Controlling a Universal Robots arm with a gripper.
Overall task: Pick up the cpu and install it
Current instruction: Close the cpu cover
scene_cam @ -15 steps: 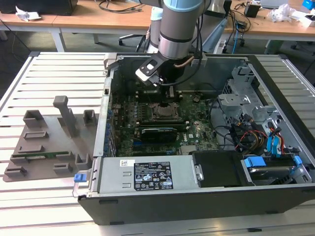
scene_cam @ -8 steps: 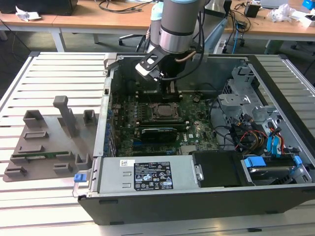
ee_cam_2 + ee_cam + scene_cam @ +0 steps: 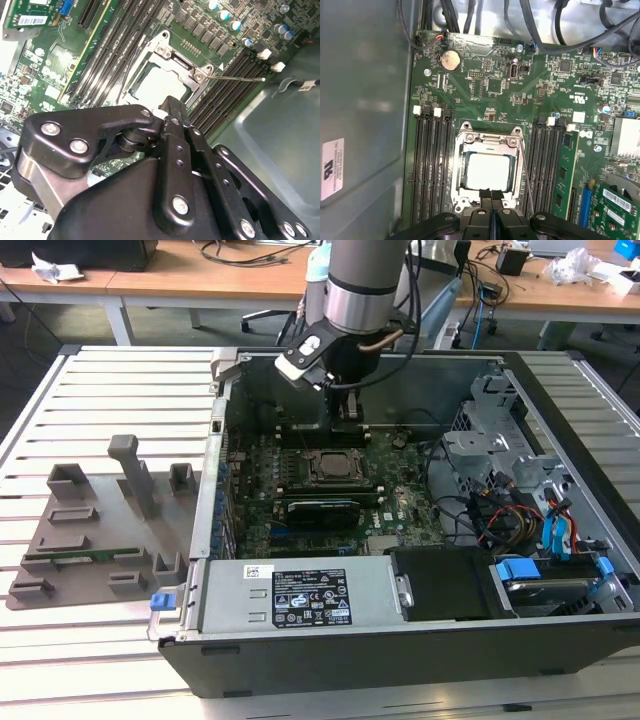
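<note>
Placement of the cpu (image 3: 487, 171) settles most of it. It lies flat inside the socket frame (image 3: 487, 136) on the motherboard (image 3: 485, 100), its pale metal top facing up and its edges running parallel to the dark memory slots (image 3: 427, 165) on either side. Being square, it has no long axis to line up with, so only its rim against the frame matters.

The gripper (image 3: 491, 192) hangs directly over one edge of that frame. In the first wrist view its two fingertips (image 3: 483, 196) are pressed together along a thin seam with nothing between them, so it is closed and empty. From those tips the cpu lies just ahead and below, with its nearest edge almost under them. In the second wrist view the gripper (image 3: 172, 106) covers one side of the cpu (image 3: 157, 86), and I cannot tell whether the tip touches the chip or hovers just above it.

A thin wire lever (image 3: 240, 78) juts sideways from the socket, apparently unlatched, though this is hard to confirm.

In the exterior view the gripper (image 3: 347, 412) reaches down into the open computer case (image 3: 400, 665), above the far side of the socket. I judge the chip to be seated rather than waiting to be picked up.
</note>
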